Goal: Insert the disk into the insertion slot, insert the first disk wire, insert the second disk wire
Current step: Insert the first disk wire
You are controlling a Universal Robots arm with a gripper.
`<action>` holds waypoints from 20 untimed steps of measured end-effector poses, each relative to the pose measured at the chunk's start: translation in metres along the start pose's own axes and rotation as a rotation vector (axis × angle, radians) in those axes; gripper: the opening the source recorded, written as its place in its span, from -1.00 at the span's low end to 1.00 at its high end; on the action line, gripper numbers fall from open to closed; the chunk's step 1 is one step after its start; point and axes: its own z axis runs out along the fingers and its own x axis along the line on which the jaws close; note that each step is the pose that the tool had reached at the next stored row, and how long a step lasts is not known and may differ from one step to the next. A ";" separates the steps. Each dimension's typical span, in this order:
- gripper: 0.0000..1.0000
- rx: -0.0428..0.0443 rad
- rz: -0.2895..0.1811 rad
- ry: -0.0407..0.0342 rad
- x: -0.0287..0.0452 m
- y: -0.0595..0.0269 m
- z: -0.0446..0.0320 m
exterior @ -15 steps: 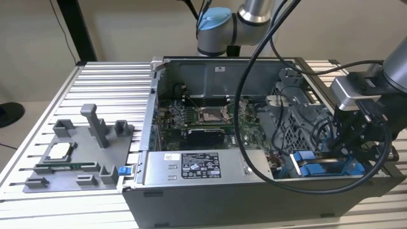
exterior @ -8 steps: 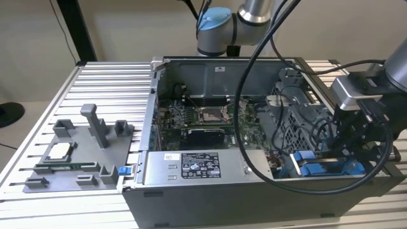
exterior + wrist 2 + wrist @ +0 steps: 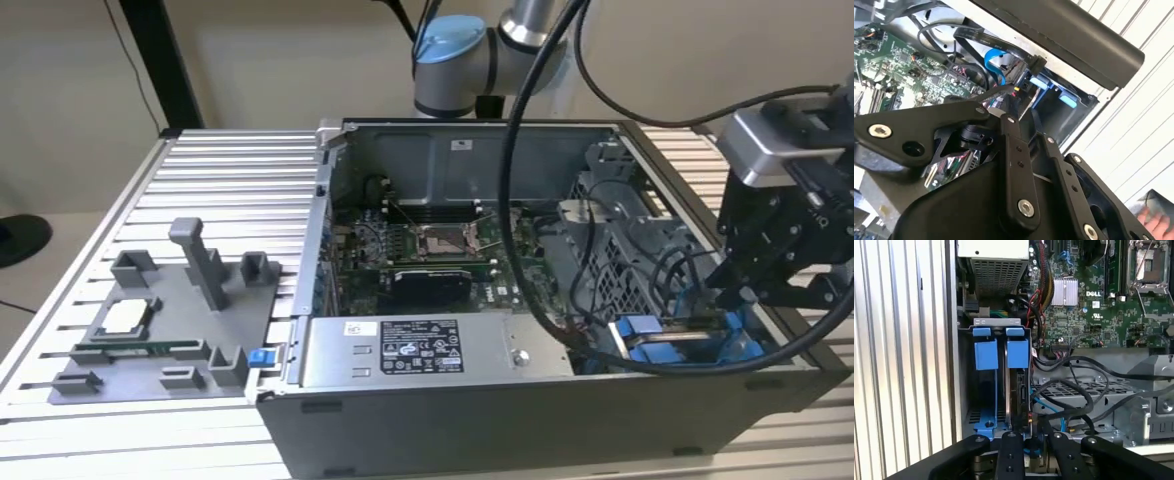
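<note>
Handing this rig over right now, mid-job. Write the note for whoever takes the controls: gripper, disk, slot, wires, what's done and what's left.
Gripper: hanging just above the slot; whether it holds anything cannot be judged.
Disk: standing on edge in the slot, below a blue tab; the space beside it looks empty.
Wires: one blue, running to the gripper's fingers; the others black, lying loose by the perforated cage.
Done: disk appears inserted.
Left: both wires; neither is visibly plugged into the disk.
</note>
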 end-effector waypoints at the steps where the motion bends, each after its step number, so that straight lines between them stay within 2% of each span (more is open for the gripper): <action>1: -1.00 0.0006 0.000 -0.0004 -0.0001 -0.0001 -0.0003; 4: -1.00 -0.0004 0.000 -0.0004 -0.0001 -0.0008 -0.0004; 5: -1.00 -0.0055 0.001 0.0001 -0.0002 -0.0032 -0.0005; 13: -1.00 -0.0619 0.008 0.0018 -0.0011 -0.0291 0.0001; 15: -1.00 -0.0720 0.010 0.0013 -0.0013 -0.0362 0.0002; 17: -1.00 -0.0778 0.010 -0.0017 -0.0012 -0.0433 0.0004; 20: -1.00 -0.0790 0.011 -0.0130 0.0009 -0.0464 0.0017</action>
